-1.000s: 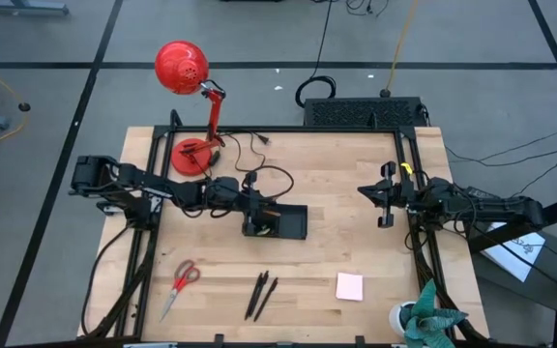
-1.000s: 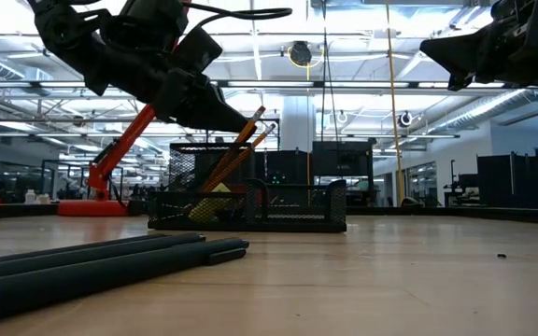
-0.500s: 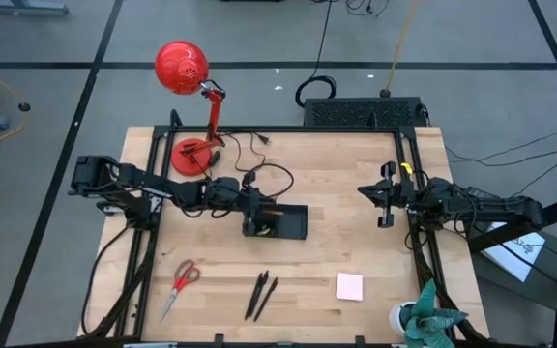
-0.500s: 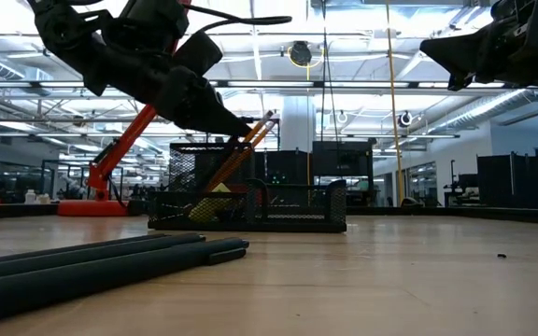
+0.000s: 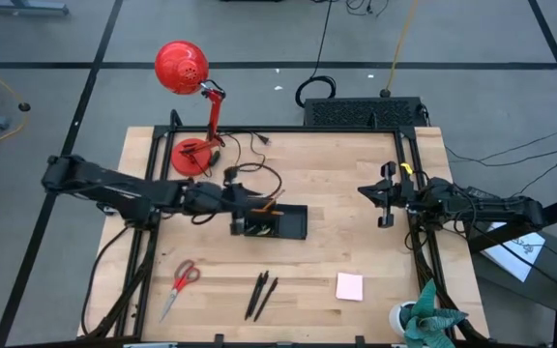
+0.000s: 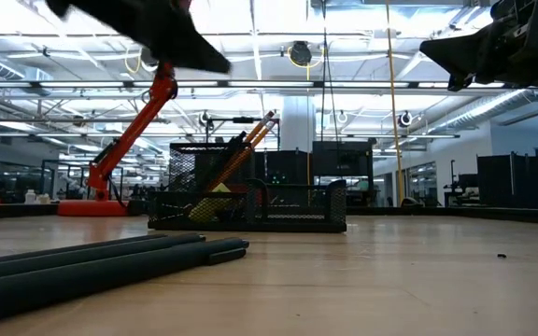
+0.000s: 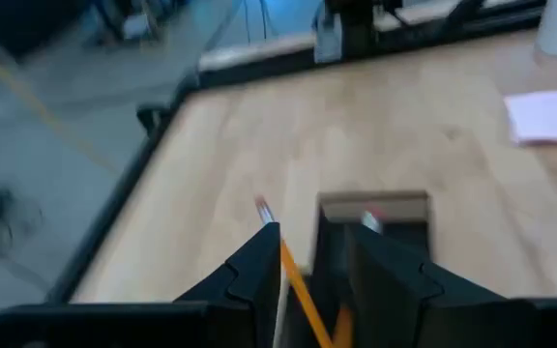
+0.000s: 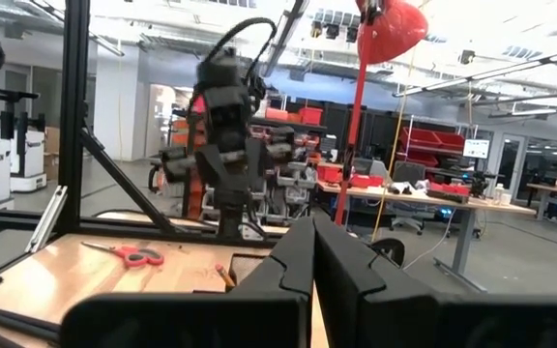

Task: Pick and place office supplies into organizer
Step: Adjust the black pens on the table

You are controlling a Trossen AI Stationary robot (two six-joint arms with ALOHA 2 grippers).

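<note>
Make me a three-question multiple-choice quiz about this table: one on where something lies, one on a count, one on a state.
1. Where is the square pink sticky-note pad?
A. inside the black mesh organizer tray
B. on the bare wooden table
C. under the lamp

2. How many orange pencils stand in the black mesh organizer tray?
A. none
B. two
C. five

3. How are the right gripper's jaws?
A. shut, empty
B. holding scissors
C. wide open

Answers: 1 B, the pad lies apart from the tray. 2 B, two orange pencils lean out of it in the low view. 3 A, the right wrist view shows them pressed together.

No text, label, brand, number or sign can be read anywhere in these views, except "TROSSEN" on the white unit at the left edge of the right wrist view.
</note>
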